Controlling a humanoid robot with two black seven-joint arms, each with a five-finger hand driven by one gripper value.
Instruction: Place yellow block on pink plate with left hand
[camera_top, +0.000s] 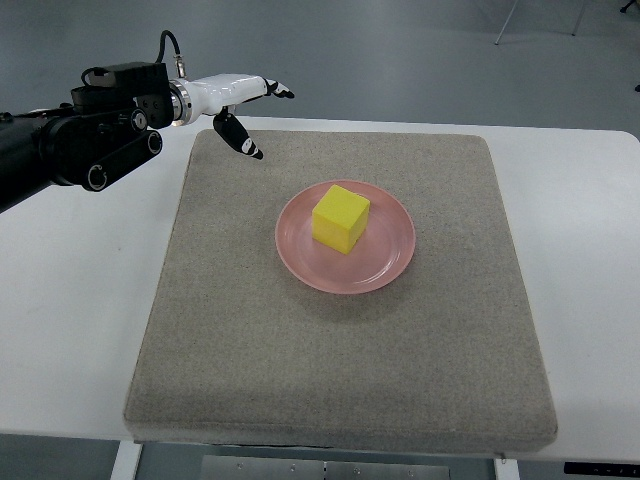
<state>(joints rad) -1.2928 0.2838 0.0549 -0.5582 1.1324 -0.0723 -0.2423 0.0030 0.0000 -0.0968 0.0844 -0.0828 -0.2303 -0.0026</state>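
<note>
top view: yellow block (340, 218) sits on the pink plate (385, 270), mid grey mat (250, 350) on the white surface (80, 300). it looks light, stiff, smooth-faced; opposite flat sides would suit a grip. no writing readable. left hand (240, 110), just beyond the plate's back-left edge, fingers (245, 143) released, holding nothing.

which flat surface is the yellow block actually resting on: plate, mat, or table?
The pink plate. The yellow block sits inside its rim; the plate lies on the grey mat, which lies on the white table.
</note>
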